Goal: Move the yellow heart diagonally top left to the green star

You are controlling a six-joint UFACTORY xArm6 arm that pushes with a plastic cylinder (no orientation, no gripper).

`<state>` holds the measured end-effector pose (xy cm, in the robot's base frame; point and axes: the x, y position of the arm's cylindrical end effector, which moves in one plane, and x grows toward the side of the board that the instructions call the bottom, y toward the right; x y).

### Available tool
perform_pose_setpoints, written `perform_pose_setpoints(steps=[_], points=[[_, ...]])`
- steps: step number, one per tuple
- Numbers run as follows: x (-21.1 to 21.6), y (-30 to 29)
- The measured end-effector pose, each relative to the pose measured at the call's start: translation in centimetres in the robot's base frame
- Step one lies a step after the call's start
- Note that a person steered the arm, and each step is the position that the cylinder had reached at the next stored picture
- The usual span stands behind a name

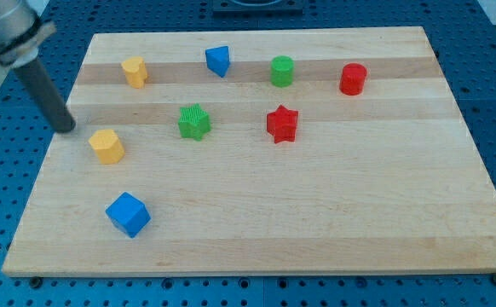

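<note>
Two yellow blocks lie at the view's left. One point(134, 72) is near the top edge and looks heart-shaped. The other point(106, 146) is lower and looks hexagonal; at this size I cannot be sure of either shape. The green star point(194, 122) sits right of both, below and to the right of the upper yellow block. My tip point(66, 128) rests at the board's left edge, up and to the left of the lower yellow block with a small gap, touching no block.
A blue triangle point(218, 60), a green cylinder point(282, 71) and a red cylinder point(353, 78) line the top. A red star point(282, 124) sits right of the green star. A blue cube point(128, 214) lies at the bottom left. The wooden board point(316, 213) rests on a blue perforated table.
</note>
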<state>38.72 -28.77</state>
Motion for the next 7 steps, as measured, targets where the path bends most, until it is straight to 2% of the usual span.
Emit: perform_pose_setpoints(steps=[1, 2, 3, 4, 5, 6, 7], points=[[-6.9, 0.3], [-12.6, 3.4], [-12.5, 10.9], [-11.1, 10.7], [-14.0, 9.1], [-11.0, 5.8], [-10.6, 7.6]])
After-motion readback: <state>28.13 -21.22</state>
